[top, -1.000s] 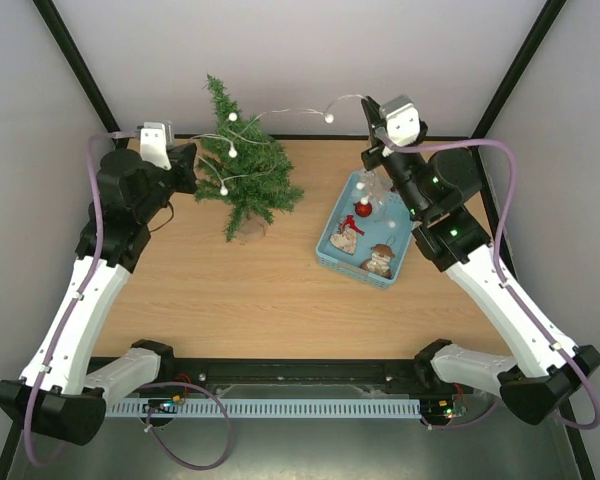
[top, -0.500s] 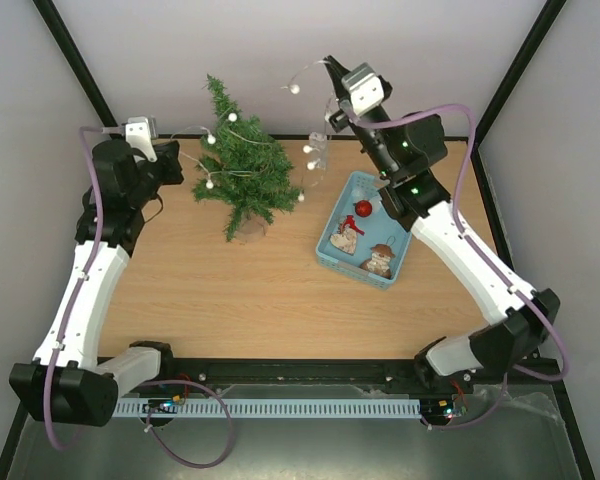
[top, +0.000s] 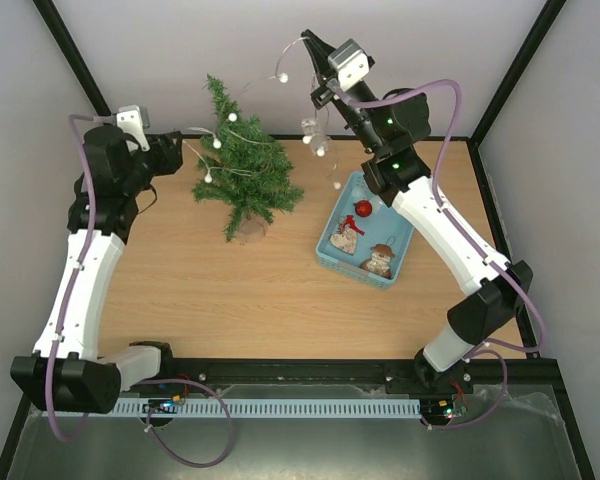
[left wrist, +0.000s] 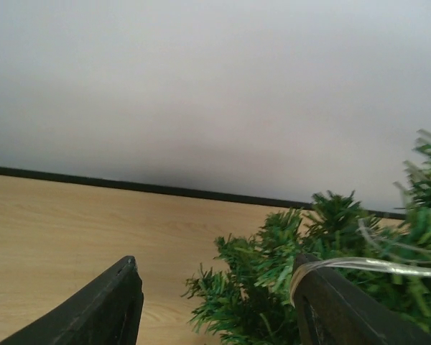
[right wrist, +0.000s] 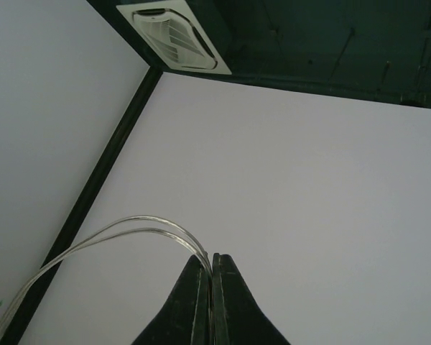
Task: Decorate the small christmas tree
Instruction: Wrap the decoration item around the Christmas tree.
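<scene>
Arm bases are seen at the near edge of the table [top: 230, 290]. Right of centre, a light blue basket [top: 350, 272] is set at an angle; a red ball [top: 362, 208] and two small figure ornaments [top: 346, 236] are seen lying in it. Further back on the left, the small christmas tree [top: 242, 170] is stood upright on the table near the far edge, well apart from the basket; white bulbs of a light string [top: 279, 76] are spread over its upper branches. The left gripper [top: 180, 150] is held just beside the tree's left side at branch height; in the left wrist view its fingers [left wrist: 337, 309] are seen apart, the clear wire draped over the top of one, nothing clamped between them. The string is led across the tree and up to the right gripper [right wrist: 211, 262], which is raised high above the table's far edge, right of the tree top; its jaws are pressed together on two strands of the wire. A loose length with a few bulbs is hung below the raised end, between tree and basket; contact with the basket cannot be told. A plain pale wall is seen behind.
</scene>
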Tool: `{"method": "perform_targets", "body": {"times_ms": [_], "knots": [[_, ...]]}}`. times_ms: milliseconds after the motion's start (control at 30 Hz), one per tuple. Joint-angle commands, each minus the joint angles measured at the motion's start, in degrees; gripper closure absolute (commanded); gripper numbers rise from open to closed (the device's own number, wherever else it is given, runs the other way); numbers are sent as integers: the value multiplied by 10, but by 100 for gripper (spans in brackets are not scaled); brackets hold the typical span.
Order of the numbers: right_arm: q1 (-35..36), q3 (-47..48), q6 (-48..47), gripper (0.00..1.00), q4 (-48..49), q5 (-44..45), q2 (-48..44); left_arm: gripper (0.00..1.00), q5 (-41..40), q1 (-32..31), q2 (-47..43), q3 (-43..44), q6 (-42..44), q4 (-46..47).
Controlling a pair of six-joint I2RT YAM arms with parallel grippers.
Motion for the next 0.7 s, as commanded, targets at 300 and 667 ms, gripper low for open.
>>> {"method": "perform_targets", "body": {"times_ms": [300, 667], "knots": [[9, 91, 41, 98, -1, -31, 48, 38, -32, 1, -46, 14, 16, -7], [17, 158, 24, 98, -57, -21, 90, 36, 120, -15, -120, -86, 1, -81]]}}
